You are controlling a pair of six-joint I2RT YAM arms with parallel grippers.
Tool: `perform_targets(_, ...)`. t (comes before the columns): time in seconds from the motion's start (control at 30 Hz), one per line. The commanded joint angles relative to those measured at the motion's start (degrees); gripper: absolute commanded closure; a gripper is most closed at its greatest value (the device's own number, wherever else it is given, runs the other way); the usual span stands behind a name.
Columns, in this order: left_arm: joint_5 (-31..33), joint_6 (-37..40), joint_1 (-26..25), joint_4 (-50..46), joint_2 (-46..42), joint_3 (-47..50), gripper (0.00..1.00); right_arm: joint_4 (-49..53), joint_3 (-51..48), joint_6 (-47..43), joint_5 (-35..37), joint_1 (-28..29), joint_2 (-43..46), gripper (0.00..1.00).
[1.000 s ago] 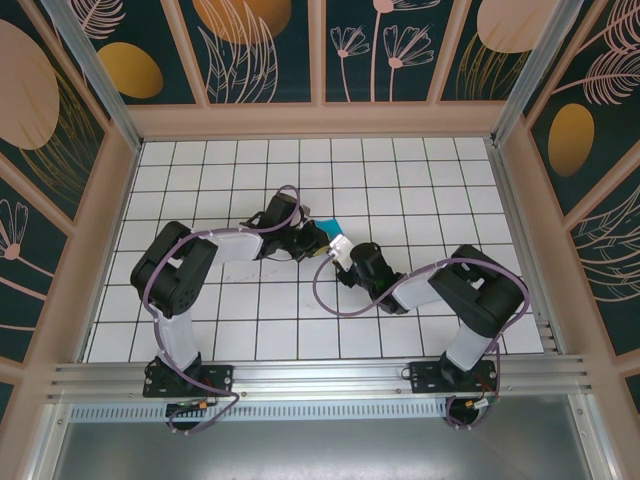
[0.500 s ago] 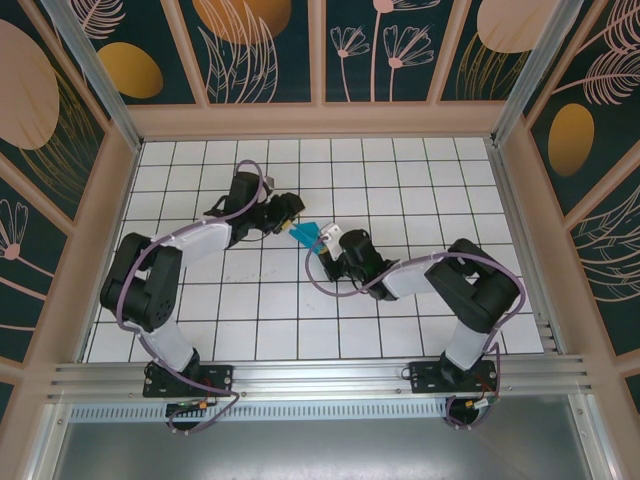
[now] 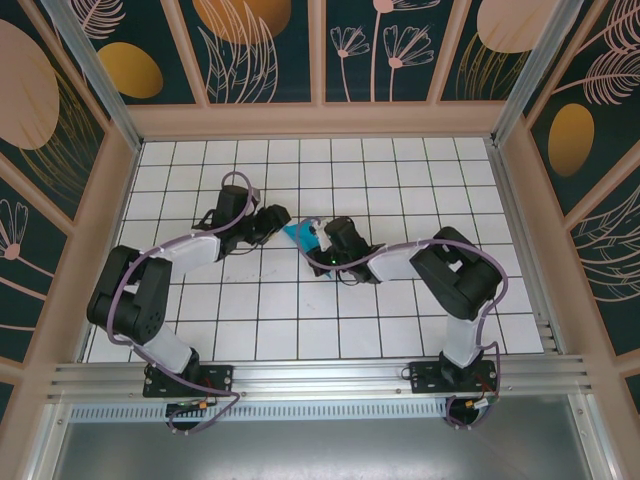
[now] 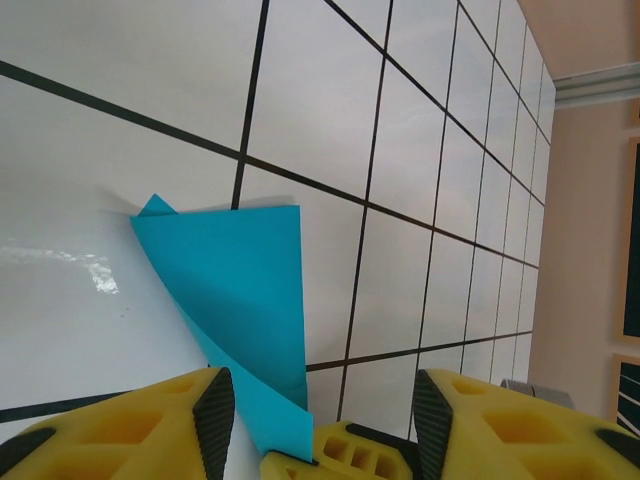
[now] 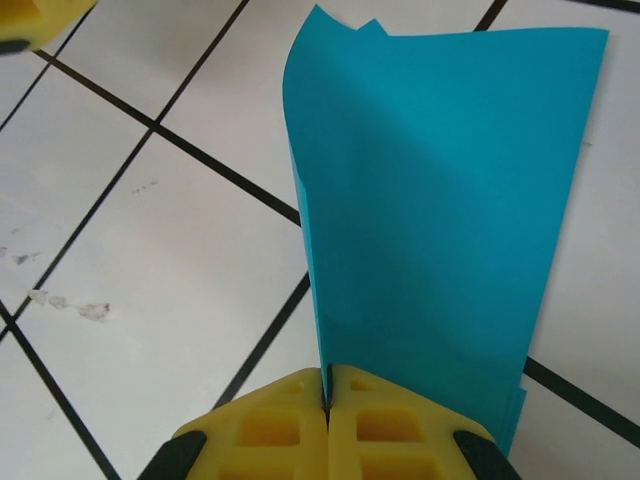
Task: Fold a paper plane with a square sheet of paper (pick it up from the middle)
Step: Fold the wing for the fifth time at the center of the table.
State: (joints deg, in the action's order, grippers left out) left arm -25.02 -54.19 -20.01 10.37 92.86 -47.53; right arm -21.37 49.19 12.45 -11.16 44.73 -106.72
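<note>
paper [image 5: 440, 220]: thin smooth teal, apparently folded in layers, mid-table [image 3: 400, 160] | right tool [image 5: 327, 385]: clenched on its edge | left tool [image 4: 322, 400]: released, jaws apart

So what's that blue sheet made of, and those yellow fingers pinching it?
Teal sheet: looks like thin paper with a matte finish. It bends in a soft curve, holds a sharp crease and shows layered edges.
Yellow fingers: probably moulded or printed plastic with a dull, slightly grainy finish and hollow rectangular pockets. The exact material is a guess.
</note>
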Motion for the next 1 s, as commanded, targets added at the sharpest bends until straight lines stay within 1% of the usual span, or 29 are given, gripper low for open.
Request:
perform_targets(0.0, -0.3, 2.2, 0.3, 4.0, -2.2, 1.8, 0.47, 1.9, 1.9, 4.6, -5.3, -1.4, -1.4, 0.98)
perform_targets(0.13, -1.8, 2.8, 0.3, 7.2, -2.9, 3.9, 0.46, 0.2, 1.8, 8.7, -10.3, -3.3, -1.6, 1.00)
perform_targets(0.3, -4.0, 3.4, 0.3, 11.1, -3.1, 6.4, 0.44, 0.0, 2.3, 12.6, -13.8, -5.5, -2.2, 1.00)
perform_targets(0.57, -6.4, 4.2, 0.3, 15.1, -2.2, 8.7, 0.44, -4.7, 1.8, 19.3, -22.7, -8.6, -3.9, 1.00)
perform_targets(0.8, -9.0, 3.2, 0.0, 19.2, 0.5, 9.7, 0.46, -7.9, 1.8, 24.6, -27.7, -9.9, -4.2, 1.00)
perform_targets(0.97, -9.7, 3.0, -0.7, 21.5, 1.8, 10.0, 0.49, -8.3, 2.4, 27.0, -28.6, -10.6, -5.3, 1.00)
